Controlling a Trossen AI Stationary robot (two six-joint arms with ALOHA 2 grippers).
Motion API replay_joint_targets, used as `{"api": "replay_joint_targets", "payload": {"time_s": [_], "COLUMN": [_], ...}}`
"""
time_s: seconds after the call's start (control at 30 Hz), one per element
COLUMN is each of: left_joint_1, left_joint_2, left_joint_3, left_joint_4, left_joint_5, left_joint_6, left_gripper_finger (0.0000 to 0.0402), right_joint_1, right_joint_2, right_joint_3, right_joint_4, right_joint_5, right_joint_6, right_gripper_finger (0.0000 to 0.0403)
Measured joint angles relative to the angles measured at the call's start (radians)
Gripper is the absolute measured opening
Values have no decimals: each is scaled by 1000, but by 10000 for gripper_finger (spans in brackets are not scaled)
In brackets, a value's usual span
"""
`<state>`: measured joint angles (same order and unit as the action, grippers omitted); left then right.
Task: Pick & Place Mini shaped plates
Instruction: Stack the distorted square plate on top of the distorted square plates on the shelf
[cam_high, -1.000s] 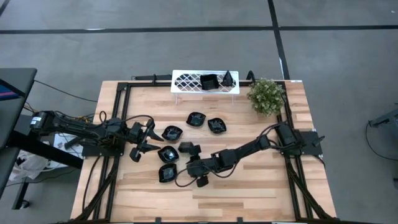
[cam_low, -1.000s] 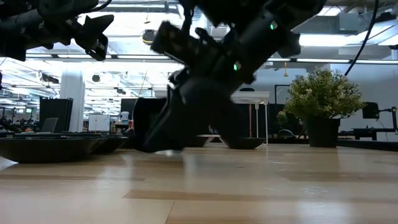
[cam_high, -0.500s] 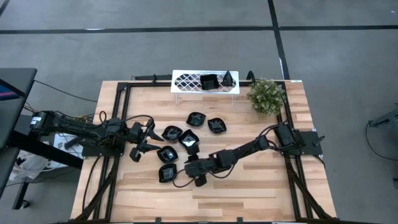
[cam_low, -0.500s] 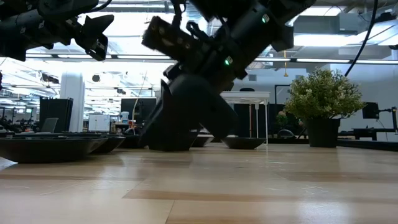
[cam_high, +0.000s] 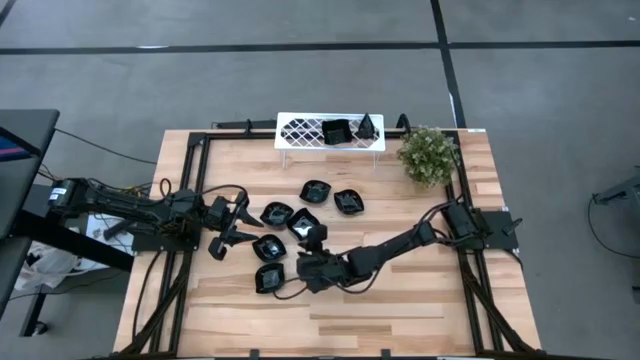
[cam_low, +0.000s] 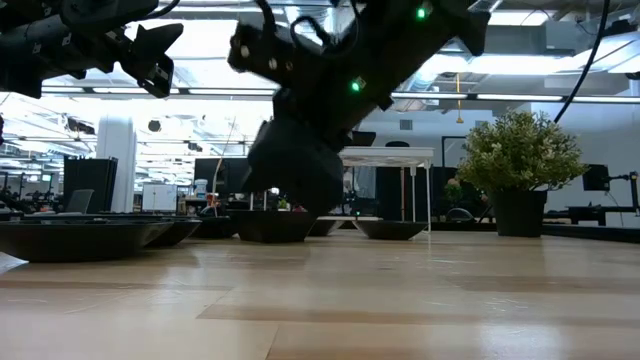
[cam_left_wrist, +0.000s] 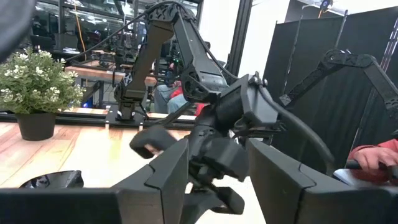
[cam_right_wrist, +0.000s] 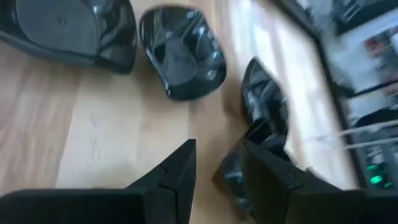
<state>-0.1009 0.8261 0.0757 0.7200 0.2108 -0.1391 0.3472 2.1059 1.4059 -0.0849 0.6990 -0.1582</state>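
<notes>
Six glossy black mini plates lie on the wooden table: two far ones (cam_high: 316, 191) (cam_high: 348, 202), one (cam_high: 276, 213) beside another (cam_high: 305, 228), and two near ones (cam_high: 270, 247) (cam_high: 268, 278). Two more sit in the white lattice tray (cam_high: 300, 130). My right gripper (cam_high: 300, 268) (cam_right_wrist: 217, 152) hovers just right of the near plates, slanting down, its fingers a little apart; a plate's dark edge (cam_right_wrist: 231, 179) shows through the gap. In the low view it hangs above a plate (cam_low: 270, 226). My left gripper (cam_high: 240, 222) (cam_left_wrist: 217, 155) waits open at the left.
A small green plant (cam_high: 428, 155) (cam_low: 520, 160) stands at the far right corner. Black frame rails run along the table's left, right and far edges. Bare wood lies along the near edge and between the right arm and the plant.
My right gripper has lifted off the table top, tipped and swung a little toward the table's far edge. The plate in the middle that it held now shows lying flat on the table.
</notes>
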Motion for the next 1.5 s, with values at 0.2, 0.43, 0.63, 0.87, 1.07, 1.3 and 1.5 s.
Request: {"api": "replay_joint_targets", "payload": {"time_s": [0.2,0.43,0.63,0.87,1.07,1.3,1.5], "left_joint_1": [0,0,0,0,0,0,0], "left_joint_2": [0,0,0,0,0,0,0], "left_joint_3": [0,0,0,0,0,0,0], "left_joint_4": [0,2,2,3,4,6,6], "left_joint_5": [0,0,0,0,0,0,0], "left_joint_6": [0,0,0,0,0,0,0], "left_gripper_finger": [163,163,163,163,163,163,163], "right_joint_1": [-33,-51,-84,-109,-110,-121,-135], "right_joint_2": [0,1,2,12,52,57,57], "right_joint_3": [-1,-1,-1,-1,-2,-2,-2], "right_joint_4": [-20,20,43,54,86,82,42], "right_joint_5": [-136,-140,-148,-152,-146,-125,-126], "right_joint_6": [78,130,229,292,282,280,297], "right_gripper_finger": [119,119,119,119,119,119,118]}}
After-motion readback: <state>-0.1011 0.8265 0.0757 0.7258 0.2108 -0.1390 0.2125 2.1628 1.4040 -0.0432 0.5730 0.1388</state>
